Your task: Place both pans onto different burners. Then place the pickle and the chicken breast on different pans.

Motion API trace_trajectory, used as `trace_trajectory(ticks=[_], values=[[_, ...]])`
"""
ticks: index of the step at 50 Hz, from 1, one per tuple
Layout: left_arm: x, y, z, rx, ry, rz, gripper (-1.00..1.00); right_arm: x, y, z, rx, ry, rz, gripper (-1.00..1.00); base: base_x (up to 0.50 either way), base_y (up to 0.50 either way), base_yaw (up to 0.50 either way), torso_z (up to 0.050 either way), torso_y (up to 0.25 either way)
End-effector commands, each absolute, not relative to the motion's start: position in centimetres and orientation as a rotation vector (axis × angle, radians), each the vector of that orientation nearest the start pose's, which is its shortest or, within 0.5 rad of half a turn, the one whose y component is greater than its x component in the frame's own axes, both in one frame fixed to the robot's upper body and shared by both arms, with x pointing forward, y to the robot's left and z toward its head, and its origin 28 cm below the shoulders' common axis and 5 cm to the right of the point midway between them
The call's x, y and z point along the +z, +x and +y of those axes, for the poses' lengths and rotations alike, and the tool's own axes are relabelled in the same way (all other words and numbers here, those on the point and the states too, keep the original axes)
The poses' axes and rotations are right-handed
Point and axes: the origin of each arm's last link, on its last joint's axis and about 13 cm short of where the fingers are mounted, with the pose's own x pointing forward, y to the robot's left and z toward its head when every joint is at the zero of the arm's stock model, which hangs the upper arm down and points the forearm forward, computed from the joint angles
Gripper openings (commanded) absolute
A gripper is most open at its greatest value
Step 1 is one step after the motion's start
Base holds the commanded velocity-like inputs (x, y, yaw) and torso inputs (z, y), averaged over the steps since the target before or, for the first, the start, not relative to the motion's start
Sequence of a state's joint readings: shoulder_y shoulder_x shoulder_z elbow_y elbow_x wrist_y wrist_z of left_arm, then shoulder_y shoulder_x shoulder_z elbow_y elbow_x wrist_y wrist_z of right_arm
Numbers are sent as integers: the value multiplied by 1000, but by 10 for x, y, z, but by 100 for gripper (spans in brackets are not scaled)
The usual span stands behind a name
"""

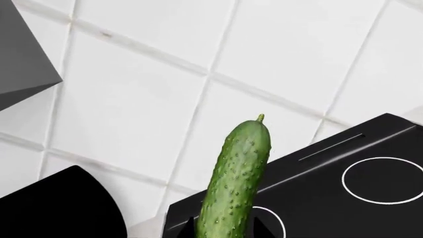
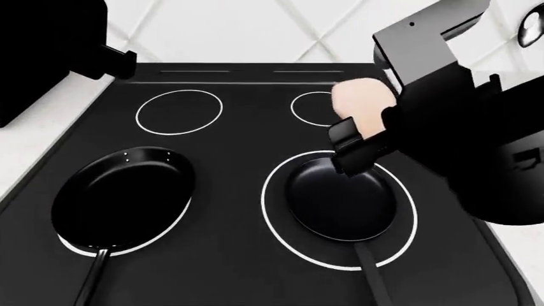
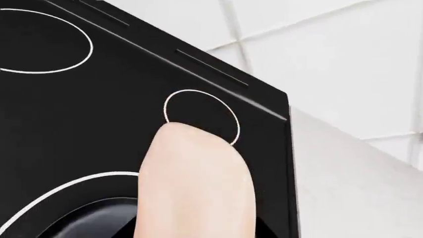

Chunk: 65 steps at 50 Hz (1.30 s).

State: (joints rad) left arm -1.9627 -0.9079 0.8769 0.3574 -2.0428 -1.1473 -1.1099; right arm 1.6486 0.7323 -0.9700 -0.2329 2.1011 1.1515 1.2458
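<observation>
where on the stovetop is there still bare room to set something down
Bare glass lies around the two small rear circles and in the strip between the left pan and right pan. The right side is crowded: the right gripper holds the chicken breast above that pan.

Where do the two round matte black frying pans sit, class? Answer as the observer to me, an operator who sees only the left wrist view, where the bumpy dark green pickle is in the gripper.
Observer: Both sit on the flat black glass stovetop. The left pan lies over the large near-left white circle, and the right pan lies inside the large near-right circle.
Operator: Is anything in them?
Observer: No, both are empty.
Operator: Where is the chicken?
Observer: The pale pink-beige chicken breast is held in the right gripper, above the right pan's far rim.
</observation>
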Motion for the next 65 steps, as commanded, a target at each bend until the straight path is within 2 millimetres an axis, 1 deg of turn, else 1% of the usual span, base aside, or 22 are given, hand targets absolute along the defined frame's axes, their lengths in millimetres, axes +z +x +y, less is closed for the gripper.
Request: trace_trajectory(ticks=[1, 9, 15, 27, 40, 50, 65], values=[[400, 181, 245, -54, 411, -68, -100, 324, 228, -102, 152, -478, 414, -100, 0, 0, 0, 0, 0], [398, 181, 246, -53, 411, -64, -100, 316, 231, -99, 175, -473, 438, -100, 0, 0, 0, 0, 1], [398, 180, 247, -50, 411, -63, -100, 320, 225, -100, 186, -480, 433, -100, 0, 0, 0, 0, 2], [399, 180, 247, -49, 411, -60, -100, 322, 216, -102, 187, -507, 451, -100, 0, 0, 0, 0, 1], [398, 180, 248, -49, 410, -57, -100, 311, 214, -102, 230, -519, 498, -100, 0, 0, 0, 0, 1], [397, 180, 248, -49, 409, -55, -100, 307, 212, -103, 246, -516, 518, -100, 0, 0, 0, 0, 1], [395, 179, 249, -47, 410, -51, -100, 291, 218, -102, 269, -488, 534, -100, 0, 0, 0, 1, 1]])
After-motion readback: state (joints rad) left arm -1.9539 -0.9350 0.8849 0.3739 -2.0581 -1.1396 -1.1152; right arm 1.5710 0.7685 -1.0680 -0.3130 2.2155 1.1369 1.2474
